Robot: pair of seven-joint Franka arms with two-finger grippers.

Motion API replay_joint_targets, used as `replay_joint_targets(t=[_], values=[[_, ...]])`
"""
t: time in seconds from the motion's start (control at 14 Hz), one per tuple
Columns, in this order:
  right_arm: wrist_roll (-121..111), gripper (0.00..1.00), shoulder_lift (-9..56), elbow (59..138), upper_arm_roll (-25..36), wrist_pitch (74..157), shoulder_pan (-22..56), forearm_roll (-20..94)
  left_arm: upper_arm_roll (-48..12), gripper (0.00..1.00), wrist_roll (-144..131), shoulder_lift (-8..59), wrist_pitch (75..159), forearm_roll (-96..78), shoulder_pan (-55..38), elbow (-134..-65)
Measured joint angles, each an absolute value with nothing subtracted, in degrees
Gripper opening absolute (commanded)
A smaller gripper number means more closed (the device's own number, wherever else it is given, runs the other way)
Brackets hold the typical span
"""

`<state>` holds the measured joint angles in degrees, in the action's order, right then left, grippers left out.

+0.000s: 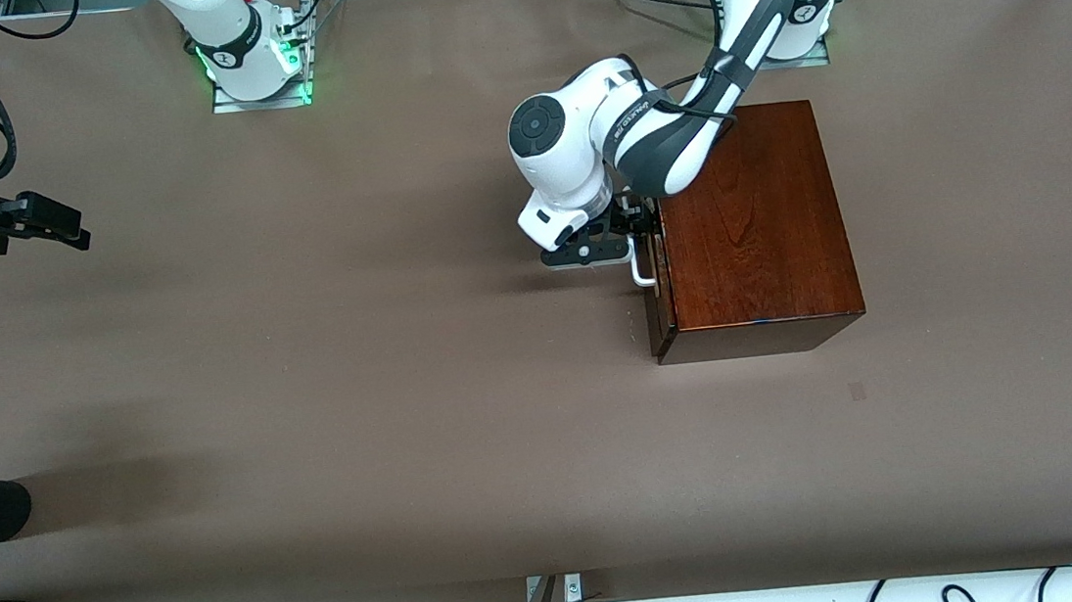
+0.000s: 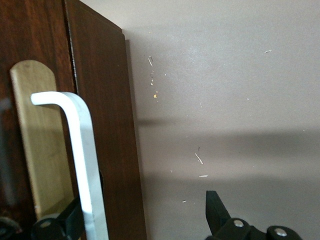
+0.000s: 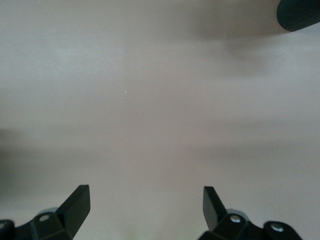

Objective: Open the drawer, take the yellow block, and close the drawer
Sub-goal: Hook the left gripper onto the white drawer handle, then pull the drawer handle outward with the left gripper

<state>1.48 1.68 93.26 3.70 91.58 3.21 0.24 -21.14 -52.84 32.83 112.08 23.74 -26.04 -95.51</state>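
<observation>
Brown surface (image 1: 357, 377) carries a dark wooden box (image 1: 750, 221); left gripper (image 2: 145, 220) spreads its fingers around the drawer's white bar handle (image 2: 82, 165), ready to pull. Right gripper (image 3: 145, 205) waits open.

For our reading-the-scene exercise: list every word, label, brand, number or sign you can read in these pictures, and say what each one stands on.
Small dark lettering on the left arm's white wrist link: too small to read.
Round marks on both arm bases: too small to read.
The wooden box, the drawer front, its white handle and the table: no text.
Both wrist views: no text.
</observation>
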Motion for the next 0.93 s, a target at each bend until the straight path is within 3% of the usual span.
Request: replay_joint_targets(t=[0.93], values=[[1.5, 1.00, 1.7, 93.3, 3.7, 91.6, 3.2, 0.2, -21.9, 1.00, -56.0, 33.2, 117.5, 23.5, -26.5, -95.9]])
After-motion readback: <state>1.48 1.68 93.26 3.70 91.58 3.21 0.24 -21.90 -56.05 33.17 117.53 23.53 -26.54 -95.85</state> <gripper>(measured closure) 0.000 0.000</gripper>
